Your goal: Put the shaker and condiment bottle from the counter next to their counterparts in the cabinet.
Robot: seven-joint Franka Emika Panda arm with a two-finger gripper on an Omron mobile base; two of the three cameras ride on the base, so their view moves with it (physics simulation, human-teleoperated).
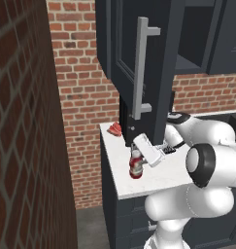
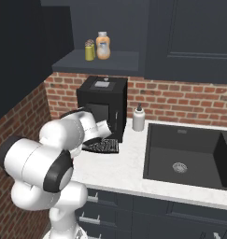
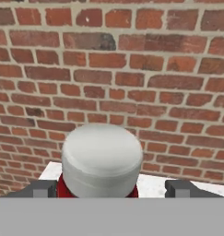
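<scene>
The condiment bottle (image 1: 136, 167), red with a white cap, stands upright near the left end of the white counter (image 1: 160, 181). My gripper (image 1: 137, 155) reaches it from the right at cap height. In the hand view the cap (image 3: 102, 156) sits between the two fingertips (image 3: 43, 189), with a gap on each side, so my gripper (image 3: 111, 190) is open around it. Above, the cabinet (image 1: 139, 53) door hangs open. On its shelf (image 2: 119, 60) a yellow-green shaker (image 2: 90, 50) stands next to an orange bottle (image 2: 103, 45).
A black coffee machine (image 2: 103, 100) stands at the back of the counter, a white soap bottle (image 2: 138, 117) to its right, then a dark sink (image 2: 189, 154). A flat red thing (image 1: 114, 128) lies at the back left corner. A brick wall (image 1: 22, 146) closes the left side.
</scene>
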